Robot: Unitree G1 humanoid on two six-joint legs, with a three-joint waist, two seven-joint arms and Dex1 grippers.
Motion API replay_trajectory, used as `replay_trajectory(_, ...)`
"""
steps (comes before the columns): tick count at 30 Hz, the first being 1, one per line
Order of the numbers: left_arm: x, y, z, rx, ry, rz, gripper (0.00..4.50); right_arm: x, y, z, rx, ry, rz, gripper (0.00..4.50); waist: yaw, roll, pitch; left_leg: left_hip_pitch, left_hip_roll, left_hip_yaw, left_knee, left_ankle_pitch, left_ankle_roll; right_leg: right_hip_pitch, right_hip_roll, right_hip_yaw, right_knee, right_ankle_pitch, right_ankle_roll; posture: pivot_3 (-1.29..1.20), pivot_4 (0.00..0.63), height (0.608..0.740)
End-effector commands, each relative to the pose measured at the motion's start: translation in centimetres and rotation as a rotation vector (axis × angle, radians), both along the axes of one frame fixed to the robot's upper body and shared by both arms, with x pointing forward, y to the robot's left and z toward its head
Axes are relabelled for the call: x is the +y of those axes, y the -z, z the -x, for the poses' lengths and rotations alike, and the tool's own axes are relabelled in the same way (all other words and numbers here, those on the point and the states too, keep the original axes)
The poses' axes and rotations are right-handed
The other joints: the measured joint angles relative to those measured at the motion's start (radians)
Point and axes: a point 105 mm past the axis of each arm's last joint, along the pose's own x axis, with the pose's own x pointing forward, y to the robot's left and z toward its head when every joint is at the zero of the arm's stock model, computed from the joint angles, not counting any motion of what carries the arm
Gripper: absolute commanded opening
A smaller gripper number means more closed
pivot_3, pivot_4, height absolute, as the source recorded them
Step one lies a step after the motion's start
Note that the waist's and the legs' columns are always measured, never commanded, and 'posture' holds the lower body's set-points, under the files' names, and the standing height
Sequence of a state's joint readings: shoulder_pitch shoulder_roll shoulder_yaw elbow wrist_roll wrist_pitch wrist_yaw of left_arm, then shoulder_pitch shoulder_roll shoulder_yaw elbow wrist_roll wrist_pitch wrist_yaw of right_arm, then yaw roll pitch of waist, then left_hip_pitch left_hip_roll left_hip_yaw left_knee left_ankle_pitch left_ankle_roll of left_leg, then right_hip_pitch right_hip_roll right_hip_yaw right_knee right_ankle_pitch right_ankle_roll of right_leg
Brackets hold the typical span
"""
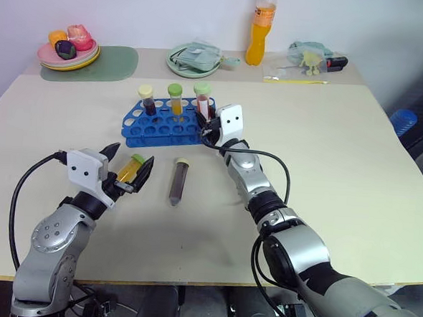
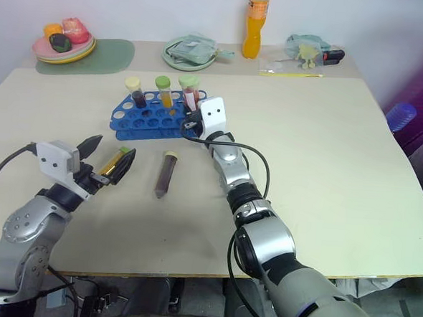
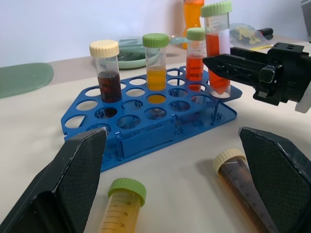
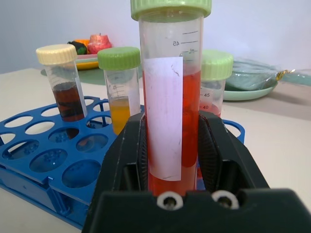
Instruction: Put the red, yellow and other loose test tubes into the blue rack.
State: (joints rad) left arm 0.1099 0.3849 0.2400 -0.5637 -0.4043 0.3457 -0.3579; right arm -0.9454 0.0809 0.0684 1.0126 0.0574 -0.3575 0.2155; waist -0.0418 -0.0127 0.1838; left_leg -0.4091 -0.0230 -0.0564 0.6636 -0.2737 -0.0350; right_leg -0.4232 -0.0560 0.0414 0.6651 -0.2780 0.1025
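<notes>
The blue rack lies mid-table with three capped tubes standing in its second row from the back: dark brown, yellow and red. My right gripper is shut on a red test tube with a green cap and white label, held upright at the rack's right end; I cannot tell whether its tip is in a hole. A yellow test tube with a green cap lies on the table between the wide-open fingers of my left gripper. Beside it lies a dark brown tube with a cream cap.
Along the back stand a plate of toy fruit on a green mat, a green plate holding a pouch, an orange drink bottle and small items. A blue object sits past the table's right edge.
</notes>
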Motion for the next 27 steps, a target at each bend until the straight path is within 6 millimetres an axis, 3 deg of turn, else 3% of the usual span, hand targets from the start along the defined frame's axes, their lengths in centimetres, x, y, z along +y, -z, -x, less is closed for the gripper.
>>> replay_trajectory(1,-0.5,-1.4,0.3,-0.050,0.023,-0.013,4.50,0.2,-0.2,0.3,-0.029,0.002,-0.017,1.22,0.000,0.000,0.000,0.000,0.000,0.000,0.000,0.000,0.000,0.000,0.000,0.000,0.000,0.000,0.000,0.00,0.150,0.729)
replay_trajectory(10,-0.5,-1.5,0.3,-0.054,0.025,-0.014,4.50,0.2,0.5,0.2,-0.031,0.030,0.002,1.22,-0.001,0.000,0.000,0.000,0.000,0.000,0.000,0.000,0.000,0.000,0.000,0.000,0.000,0.000,0.000,0.00,0.150,0.729)
replay_trajectory(13,-0.5,-1.5,0.3,-0.054,0.021,-0.014,4.50,0.0,0.0,0.2,-0.050,0.024,-0.024,2.37,-0.002,0.000,0.000,0.000,0.000,0.000,0.000,0.000,0.000,0.000,0.000,0.000,0.000,0.000,0.000,0.00,0.150,0.729)
replay_trajectory(17,-0.2,-1.7,0.5,-0.056,0.005,-0.018,4.50,-1.3,-1.9,0.1,-0.124,0.044,-0.077,4.32,-0.003,0.000,0.000,0.000,0.000,0.000,0.000,0.000,0.000,0.000,0.000,0.000,0.000,0.000,0.000,0.00,0.150,0.729)
replay_trajectory(22,-0.4,-2.4,0.8,-0.045,0.008,-0.040,4.50,-3.9,-4.2,1.0,-0.226,-0.026,-0.087,4.32,0.001,0.000,0.000,0.000,0.000,0.000,0.000,0.000,0.000,0.000,0.000,0.000,0.000,0.000,0.000,0.00,0.150,0.729)
replay_trajectory(27,-1.2,-2.5,0.7,0.033,0.022,-0.100,4.50,-6.4,-4.5,3.1,-0.233,-0.168,0.035,4.32,0.002,0.000,0.000,0.000,0.000,-0.001,0.000,0.000,0.000,0.001,0.000,0.000,0.000,0.000,0.000,0.00,0.150,0.729)
